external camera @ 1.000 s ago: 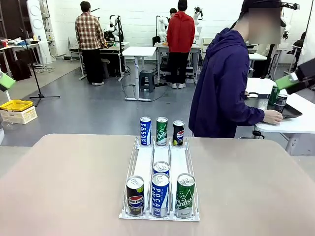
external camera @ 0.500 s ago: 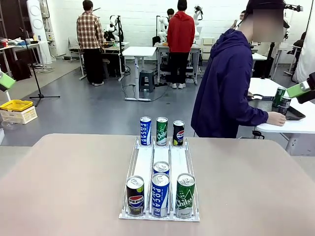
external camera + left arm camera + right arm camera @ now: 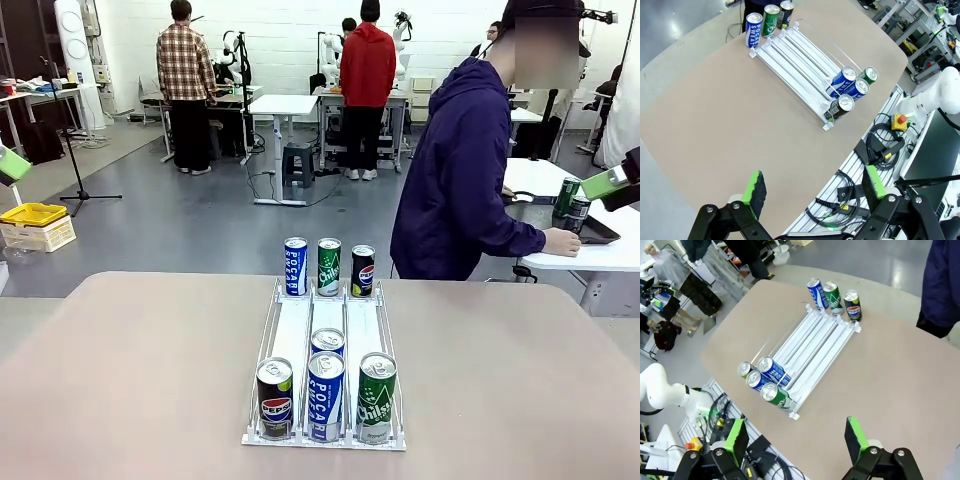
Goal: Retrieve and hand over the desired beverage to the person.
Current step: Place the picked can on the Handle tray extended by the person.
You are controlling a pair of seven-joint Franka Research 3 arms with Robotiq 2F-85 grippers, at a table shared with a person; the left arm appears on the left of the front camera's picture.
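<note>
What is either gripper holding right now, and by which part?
Nothing. The left gripper and the right gripper are both open and empty, high above the table; every can on this table sits in or behind the rack.

Matt beige table [image 3: 120, 380], glossy metal cans [image 3: 325, 395], white wire rack [image 3: 268, 330], person [image 3: 460, 170] in soft cloth jacket

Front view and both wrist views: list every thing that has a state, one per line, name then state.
Left gripper: open, holding nothing, high over the table.
Right gripper: open, holding nothing, high over the table.
Can rack: flat on the table, four cans at its near end.
Three far cans: upright on the table beyond the rack.
Person: standing, turned to a side table.
</note>
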